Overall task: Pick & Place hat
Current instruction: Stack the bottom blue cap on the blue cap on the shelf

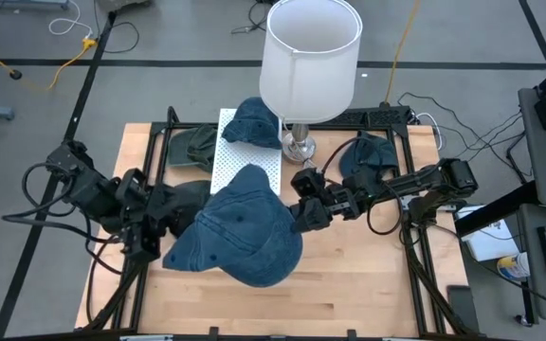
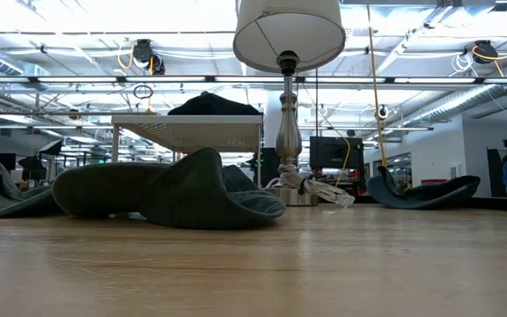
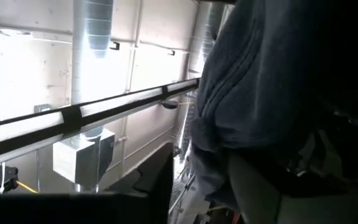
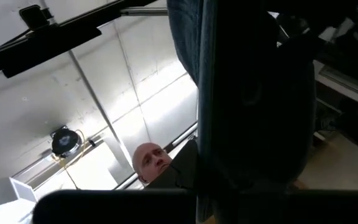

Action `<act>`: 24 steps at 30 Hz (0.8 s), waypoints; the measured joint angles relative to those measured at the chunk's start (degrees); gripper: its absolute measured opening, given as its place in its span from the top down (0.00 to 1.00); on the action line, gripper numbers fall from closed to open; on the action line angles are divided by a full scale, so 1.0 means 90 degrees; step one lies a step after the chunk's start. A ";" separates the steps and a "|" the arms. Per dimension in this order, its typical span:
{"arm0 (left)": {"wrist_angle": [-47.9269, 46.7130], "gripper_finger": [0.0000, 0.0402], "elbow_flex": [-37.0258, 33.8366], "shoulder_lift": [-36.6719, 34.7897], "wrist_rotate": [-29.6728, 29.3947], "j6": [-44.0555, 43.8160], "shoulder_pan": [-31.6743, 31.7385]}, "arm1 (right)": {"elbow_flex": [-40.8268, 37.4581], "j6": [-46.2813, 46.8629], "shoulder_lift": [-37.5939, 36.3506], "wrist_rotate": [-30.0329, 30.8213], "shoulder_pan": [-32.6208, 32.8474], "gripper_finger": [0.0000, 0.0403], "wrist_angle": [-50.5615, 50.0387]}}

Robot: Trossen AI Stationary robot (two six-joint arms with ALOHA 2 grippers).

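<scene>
So the worktop [image 1: 349,284] carries a lamp [image 1: 309,57] and a white shelf [image 1: 245,156] at the back. Mid-worktop, a blue hat [image 1: 245,227] is lifted between both arms. Right tool [image 1: 303,216] is pinched on the hat's right edge; left tool [image 1: 173,227] is tucked under its left edge, can't tell its fingers. More hats: one on the shelf [image 1: 254,121], two green [image 1: 192,147], one right [image 1: 366,156].

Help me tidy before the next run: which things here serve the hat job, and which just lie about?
In use: blue hat, held up between left gripper and right gripper; white perforated stand.
Lying about: lamp, green hats, other blue hats.
</scene>
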 joint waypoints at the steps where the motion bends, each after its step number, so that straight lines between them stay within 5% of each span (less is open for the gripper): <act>1: 0.0000 0.67 0.0000 0.0000 0.0027 0.0000 0.0000 | 0.0000 0.0054 0.0002 0.0000 0.0000 0.98 -0.0071; 11: 0.0002 0.94 0.0000 0.0000 0.0045 -0.0406 -0.0007 | 0.0000 0.0184 0.0000 0.0002 -0.0002 0.98 -0.0532; 24: 0.0092 0.99 0.0000 -0.0002 -0.0361 -0.0458 -0.0039 | 0.0000 0.0104 0.0001 0.0002 0.0001 0.98 -0.0530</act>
